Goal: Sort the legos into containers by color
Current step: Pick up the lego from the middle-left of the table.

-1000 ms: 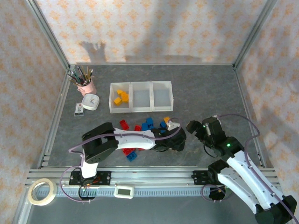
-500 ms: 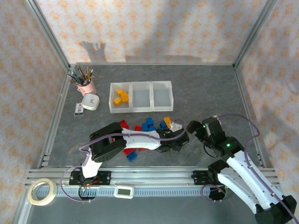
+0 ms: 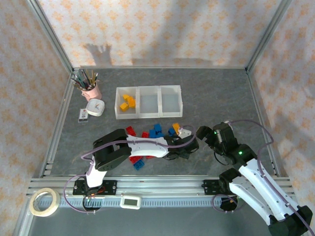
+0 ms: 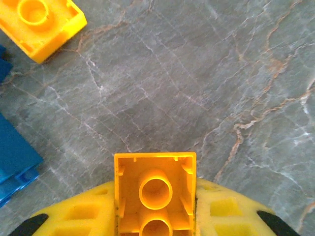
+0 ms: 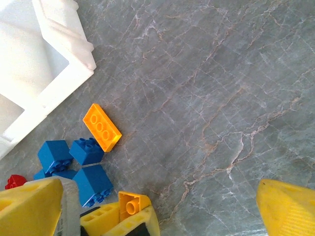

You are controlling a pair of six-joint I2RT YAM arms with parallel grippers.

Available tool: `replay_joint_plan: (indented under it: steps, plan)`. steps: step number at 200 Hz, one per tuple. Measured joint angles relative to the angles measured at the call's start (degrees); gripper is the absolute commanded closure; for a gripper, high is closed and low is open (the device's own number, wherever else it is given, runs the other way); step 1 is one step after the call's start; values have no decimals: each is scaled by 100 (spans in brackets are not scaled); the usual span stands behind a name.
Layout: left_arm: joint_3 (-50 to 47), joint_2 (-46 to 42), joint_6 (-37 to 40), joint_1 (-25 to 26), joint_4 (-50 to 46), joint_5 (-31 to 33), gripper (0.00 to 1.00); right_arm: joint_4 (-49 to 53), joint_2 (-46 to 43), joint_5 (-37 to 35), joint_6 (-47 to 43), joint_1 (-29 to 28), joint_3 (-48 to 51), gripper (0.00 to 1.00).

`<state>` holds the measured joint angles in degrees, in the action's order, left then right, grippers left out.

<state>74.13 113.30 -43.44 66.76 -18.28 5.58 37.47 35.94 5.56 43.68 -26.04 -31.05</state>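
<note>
That yellow brick [image 4: 155,189] sits pinched in your left gripper [image 3: 189,146], hollow side facing the wrist cam, right of middle on the table [image 3: 221,98], toward its near edge. Its long axis runs back along the fingers [image 4: 221,211]. The bins [image 3: 148,117] lie up-left toward the far edge, and the leftmost holds yellows [image 3: 127,102]. Your right gripper [image 5: 157,211] is spread wide just beside. No readable writing anywhere.

We see 3 walls [image 3: 162,29] with little orange flowers on them. The table [image 3: 216,93] is gray like stone. Shiny metal bars [image 3: 53,37] stand in the 2 back corners.
</note>
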Motion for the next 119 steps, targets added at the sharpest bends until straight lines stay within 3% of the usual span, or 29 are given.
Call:
replay_joint_plan:
  steps: [69, 119]
  plan:
    - [-706, -1790, -22, -92, 74, 243, 83, -452, 219, 352, -483, 0, -240, 0]
    - [-1196, -2841, 11, -879, 7, 501, 83, -1333, 876, 866, -881, -22, -332, 0]
